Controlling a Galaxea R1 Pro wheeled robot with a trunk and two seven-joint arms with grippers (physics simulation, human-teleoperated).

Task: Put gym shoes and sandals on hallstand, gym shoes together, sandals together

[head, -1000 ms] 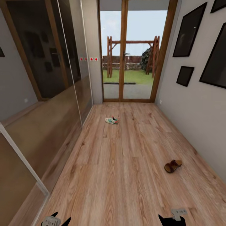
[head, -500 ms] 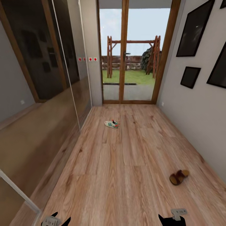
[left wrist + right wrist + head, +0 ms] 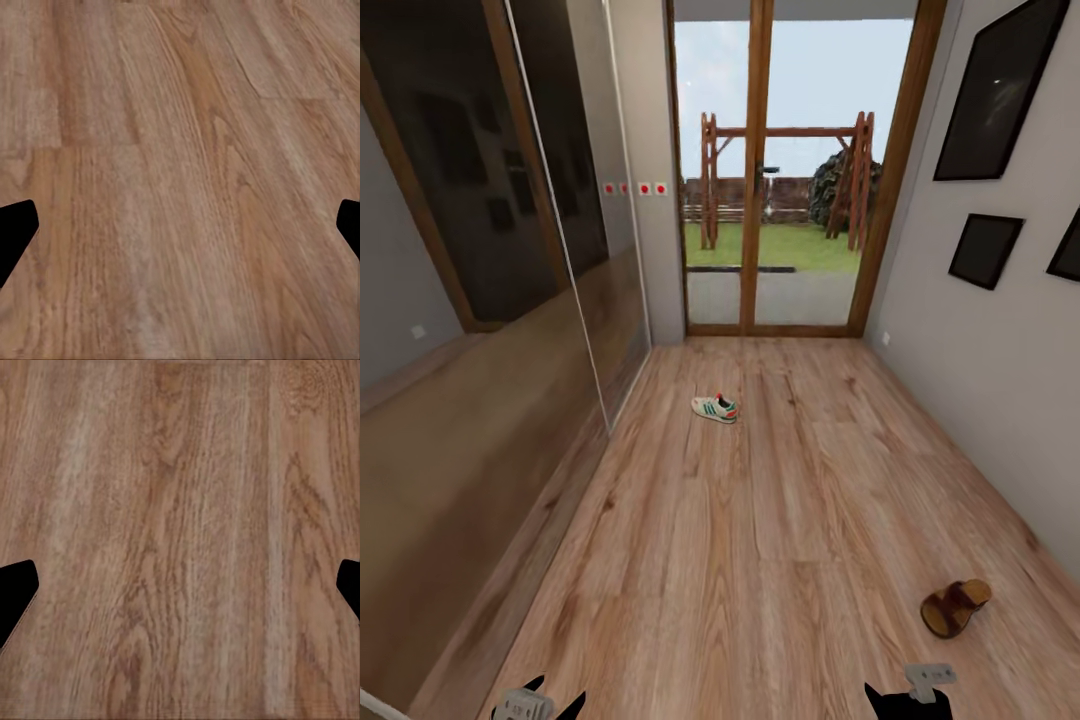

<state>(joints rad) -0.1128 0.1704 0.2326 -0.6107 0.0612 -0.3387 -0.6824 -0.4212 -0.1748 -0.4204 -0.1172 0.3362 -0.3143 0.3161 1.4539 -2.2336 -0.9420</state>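
One gym shoe (image 3: 715, 408), white with green stripes and a red-orange heel, lies on the corridor floor (image 3: 760, 540) ahead, a little left of centre and short of the glass door. A brown sandal (image 3: 955, 607) lies on the floor at the near right, close to the wall. My left gripper (image 3: 557, 700) and right gripper (image 3: 908, 702) peek in at the head view's lower edge. The wrist views show the left gripper (image 3: 187, 214) and the right gripper (image 3: 187, 574) open over bare planks, with nothing between the fingers. The hallstand is out of view.
A wood-framed glass double door (image 3: 755, 200) closes the corridor's far end. Dark mirrored sliding panels (image 3: 480, 300) run along the left side. The grey right wall (image 3: 960, 380) carries black picture frames (image 3: 985, 250). Open floor stretches between the shoe and the sandal.
The whole view has advanced down the corridor: the camera moved forward. The sandal now sits lower and further right in the picture, and the gym shoe slightly lower. Both grippers hold the same pose.
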